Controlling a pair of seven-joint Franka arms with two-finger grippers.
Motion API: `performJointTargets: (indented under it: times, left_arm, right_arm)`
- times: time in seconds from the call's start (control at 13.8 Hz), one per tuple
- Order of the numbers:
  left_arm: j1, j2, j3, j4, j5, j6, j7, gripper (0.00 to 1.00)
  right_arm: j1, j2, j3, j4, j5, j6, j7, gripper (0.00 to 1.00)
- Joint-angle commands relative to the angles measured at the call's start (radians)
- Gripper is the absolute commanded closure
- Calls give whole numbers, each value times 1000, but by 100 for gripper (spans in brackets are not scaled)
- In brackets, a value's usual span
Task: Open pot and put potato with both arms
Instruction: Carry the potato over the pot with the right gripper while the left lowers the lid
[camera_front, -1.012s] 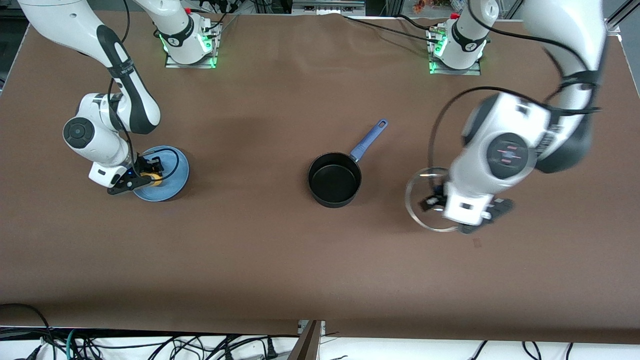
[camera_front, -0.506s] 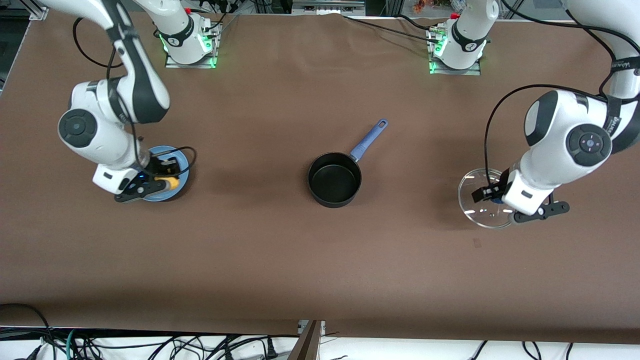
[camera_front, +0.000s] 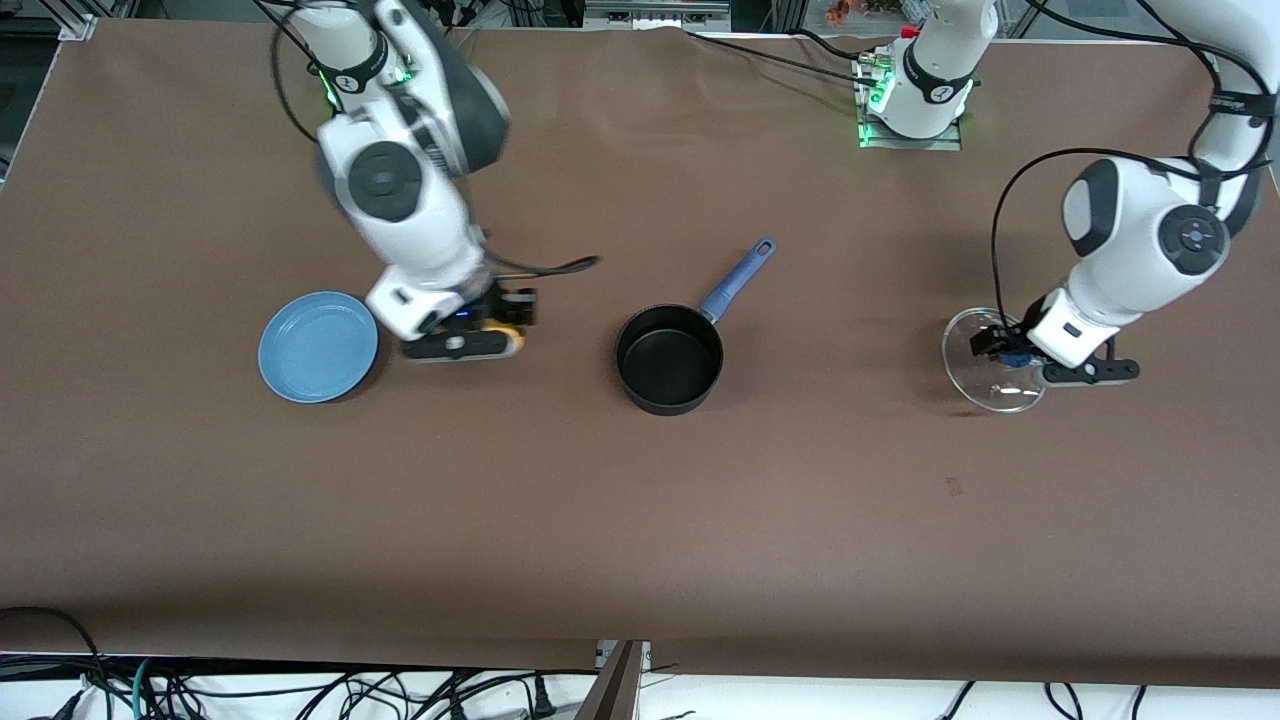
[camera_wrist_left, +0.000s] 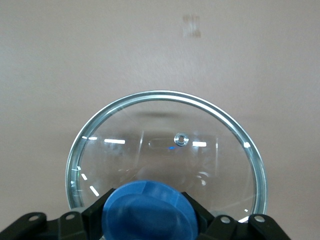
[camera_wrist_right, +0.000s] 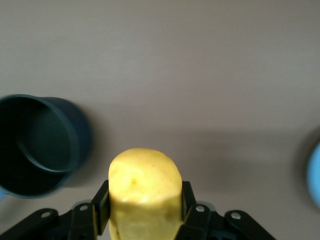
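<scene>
Clamping the potato (camera_wrist_right: 145, 192) from both sides, the right gripper's (camera_wrist_right: 145, 220) fingers (camera_wrist_right: 100, 207) are pressing black pads against its yellow flanks in the right wrist view; the fingertips themselves are being cut off by that picture's edge. From the front camera only a sliver of the potato (camera_front: 507, 337) is peeking out beside the right gripper (camera_front: 480, 335), which is hanging over bare surface between the blue plate (camera_front: 318, 347) and the pot (camera_front: 669, 359).

Over at the left arm's end of the surface, the left gripper's (camera_wrist_left: 149, 220) fingers (camera_wrist_left: 95, 215) are closing on the blue knob (camera_wrist_left: 149, 212) of the glass lid (camera_wrist_left: 167, 150). The wrist view is showing the upper part of the lid's metal rim and its little steam vent; the front camera is showing the lid (camera_front: 990, 365) tilted under the left gripper (camera_front: 1010, 352), and whether its lower edge is touching the surface cannot be told.

The pot is standing open and empty near the middle, its blue handle (camera_front: 738, 279) pointing toward roughly one o'clock in the front view. The plate is lying at about nine o'clock from the pot.

The brown surface (camera_front: 640, 520) is carrying a small dark mark (camera_front: 955, 486). Tangled cables (camera_front: 300, 690) are running along the lowest edge of the front view.
</scene>
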Motion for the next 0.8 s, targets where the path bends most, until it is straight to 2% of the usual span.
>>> performJointTargets:
  times: [0.0,0.22,0.43,0.58,0.72]
  left_arm:
    - [-9,-5,-7,-100,-27,171,19,34]
    - [-25,40,-7,-100,-15,219,18,11]
    - [-26,36,-7,-98,-15,216,16,9]
    - [-26,17,-10,-83,-15,195,16,2]
    - [-28,-28,-12,-60,-15,176,18,0]
  right_arm:
    - [112,153,-9,188,2,-11,204,86]
    - [191,263,-9,308,0,27,321,85]
    - [229,325,-9,320,0,176,413,85]
    - [234,348,-9,320,-6,191,414,85]
    - [248,369,-10,320,-11,191,415,85]
